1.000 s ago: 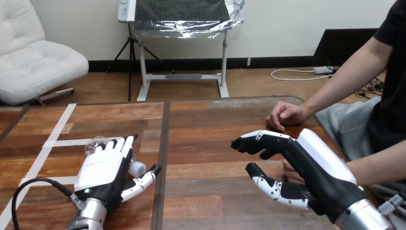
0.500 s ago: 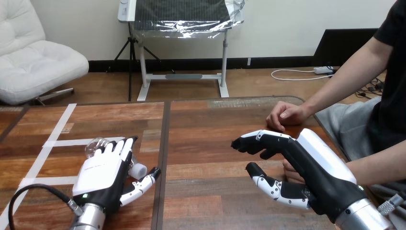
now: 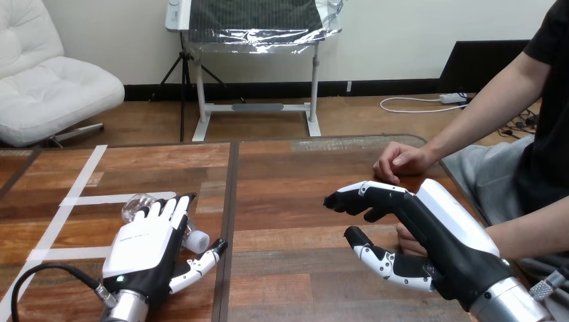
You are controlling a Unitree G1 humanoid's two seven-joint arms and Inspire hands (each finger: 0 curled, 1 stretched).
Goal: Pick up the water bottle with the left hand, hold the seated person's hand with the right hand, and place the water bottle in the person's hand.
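On the desk (image 3: 302, 201), right robot hand (image 3: 436, 221) hovered spread, thumb apart, person's hand (image 3: 404, 235) just behind its palm. Left robot hand (image 3: 144, 243) lay fingers straight over the lying water bottle (image 3: 136, 202), near left.

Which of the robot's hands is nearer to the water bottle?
Left. The left hand is directly over the water bottle lying on the table, fingers straight. The right hand is well off to its right, above the person's nearer hand.

Clear water bottle (image 3: 136, 203), white-capped, on its side
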